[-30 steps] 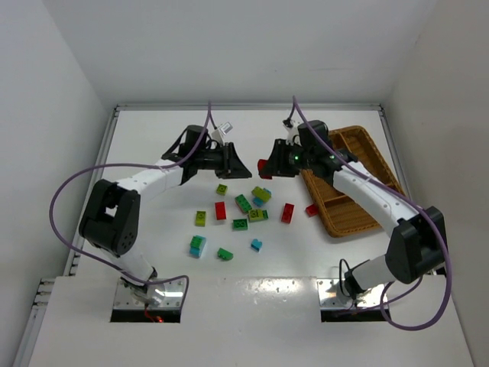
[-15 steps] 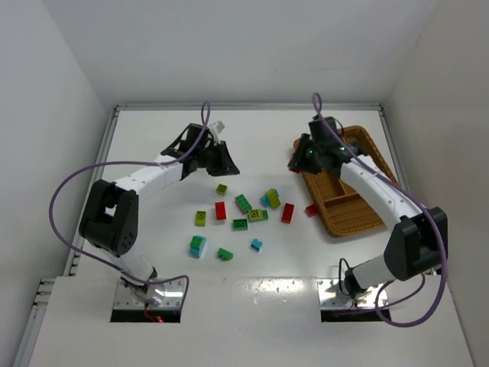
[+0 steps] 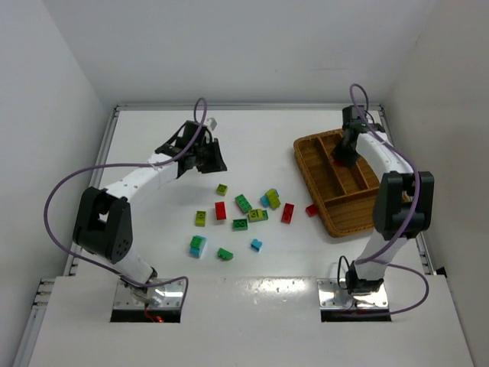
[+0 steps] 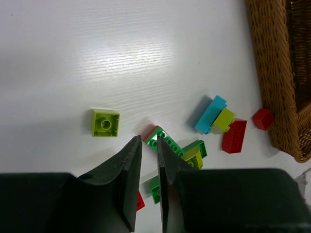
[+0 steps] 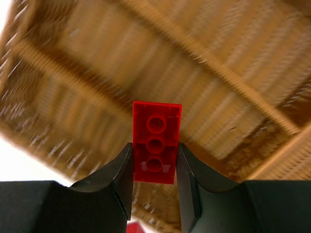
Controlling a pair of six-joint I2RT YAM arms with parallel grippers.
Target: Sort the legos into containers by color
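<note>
Right pincer [image 5: 155,148] clamps red brick [image 5: 156,132] over wicker tray [image 5: 233,63] — left pincer [image 4: 148,141] slightly open, empty.

Left tool [image 4: 148,141] slightly open, right tool [image 5: 154,148] gripping

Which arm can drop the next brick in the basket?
The right: its claw holds a red brick right over the wicker tray. The left claw is slightly open and empty, over the loose bricks.
</note>
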